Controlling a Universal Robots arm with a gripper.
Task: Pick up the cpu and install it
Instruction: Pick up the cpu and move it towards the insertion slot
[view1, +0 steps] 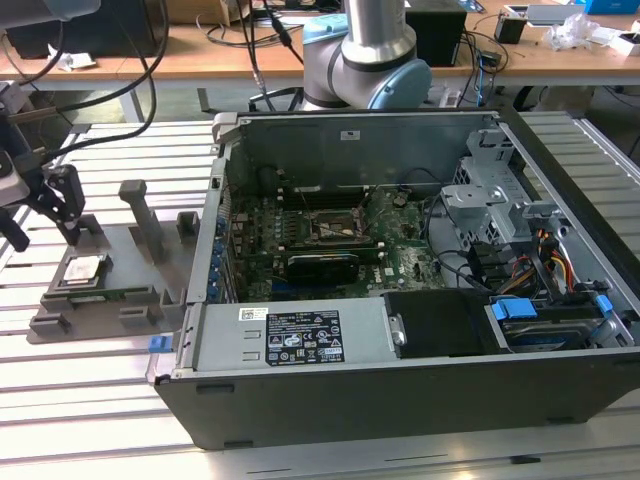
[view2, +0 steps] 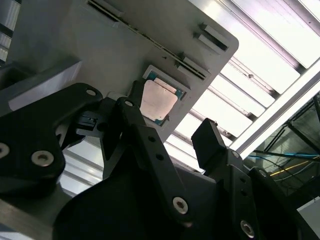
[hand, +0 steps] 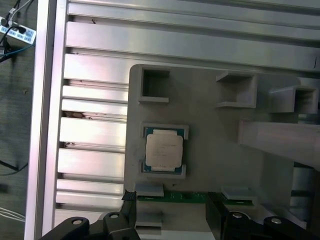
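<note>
Right now we hold nothing: black fingers (view2: 210, 142) spread wide above the small silvery square cpu (view2: 159, 100), flat in a recess nr the grey tray's (hand: 210, 150) edge, lined w/ their gap.

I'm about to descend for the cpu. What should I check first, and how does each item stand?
1. cpu lying flat in its pocket in the grey holder: ok.
2. Fingers open and empty: ok.
3. Gripper down at the cpu: not ok; it hangs above the holder, not touching it.
4. Green strip beside the pocket out of the fingers' way: cannot tell.
5. Socket in the computer case ready to receive: cannot tell.
</note>
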